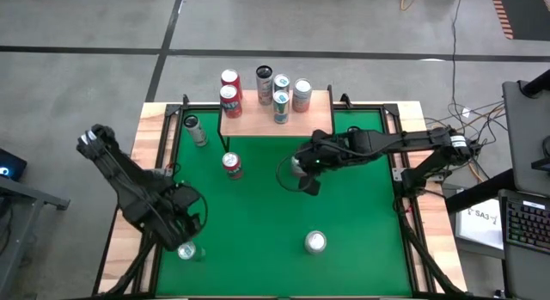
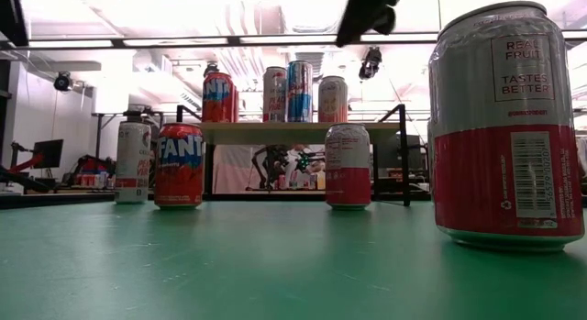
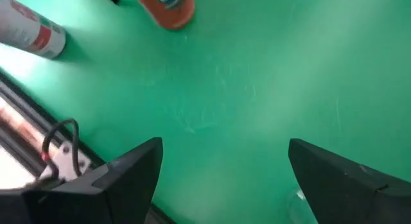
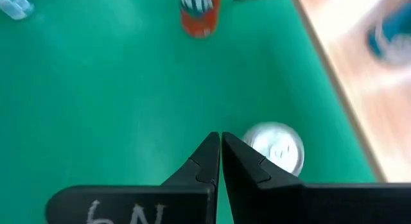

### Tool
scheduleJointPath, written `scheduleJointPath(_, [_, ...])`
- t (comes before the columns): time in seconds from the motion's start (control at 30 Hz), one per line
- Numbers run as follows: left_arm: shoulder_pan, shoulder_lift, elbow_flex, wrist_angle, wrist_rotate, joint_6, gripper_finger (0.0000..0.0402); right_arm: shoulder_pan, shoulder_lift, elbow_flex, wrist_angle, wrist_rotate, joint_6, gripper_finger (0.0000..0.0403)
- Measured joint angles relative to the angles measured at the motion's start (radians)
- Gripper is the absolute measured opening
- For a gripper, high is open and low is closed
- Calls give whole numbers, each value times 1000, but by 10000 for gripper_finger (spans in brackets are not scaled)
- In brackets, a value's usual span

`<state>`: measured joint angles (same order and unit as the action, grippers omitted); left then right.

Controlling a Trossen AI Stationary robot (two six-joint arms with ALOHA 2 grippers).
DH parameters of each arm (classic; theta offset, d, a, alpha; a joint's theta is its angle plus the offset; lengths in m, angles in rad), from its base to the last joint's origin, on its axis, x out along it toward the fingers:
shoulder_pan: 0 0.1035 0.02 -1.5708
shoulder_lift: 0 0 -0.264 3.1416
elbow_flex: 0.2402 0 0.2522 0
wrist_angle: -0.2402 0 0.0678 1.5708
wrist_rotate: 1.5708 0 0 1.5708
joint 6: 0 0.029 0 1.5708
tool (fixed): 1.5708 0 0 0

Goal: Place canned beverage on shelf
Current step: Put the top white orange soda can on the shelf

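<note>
- Cans stand in two groups: six on the shelf [image 1: 275, 115] at the table's [image 1: 361, 205] far edge, and several on the green top waiting for their turn.
- On the table, an orange soda can [image 1: 232, 165] stands just in front of the shelf's left legs, a pale can [image 1: 196, 130] stands near the far left corner, a silver-topped can [image 1: 315, 241] stands toward the near edge right of centre, and another can [image 1: 186, 251] sits at the near left edge.
- Left gripper [image 3: 221, 172] hovers over that near left can with its fingers spread wide and nothing between them.
- Right gripper [image 4: 220, 150] hangs above the table's middle, fingers pressed together and empty; a silver-topped can [image 4: 276, 149] stands just beside its tips.
- Risk: if the left gripper comes down off-centre, one finger may strike the can's rim and tip it toward the table's near edge.
- Risk: the shelf is already crowded, so a new can set down carelessly may bump its neighbours and topple them off the far side.
- Risk: the right arm stretches across the path to the shelf, and the arms may collide.
- Hard to see: the near left can is partly hidden under the left gripper from above, and in the left wrist view only a glassy sliver shows at the edge.
- The level view cuts off the right gripper, showing only a dark piece overhead.
</note>
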<state>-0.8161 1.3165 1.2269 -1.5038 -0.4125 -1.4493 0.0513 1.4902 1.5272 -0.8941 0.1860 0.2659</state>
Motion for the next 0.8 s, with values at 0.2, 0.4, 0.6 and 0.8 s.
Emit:
scheduleJointPath(0.2, [13, -117, -109, 19, -95, 13, 322, 0, 0, 0, -82, 0, 125, 9])
scheduleJointPath(0.4, [13, -173, -145, 19, -227, 13, 322, 0, 0, 0, -74, 0, 181, 23])
scheduleJointPath(0.6, [13, -178, -145, 18, -336, 28, 322, -22, 2, 0, -122, 23, 303, 104])
scheduleJointPath(0.8, [13, -173, -145, 17, -387, 53, 322, -21, 2, 0, -140, 103, 356, 220])
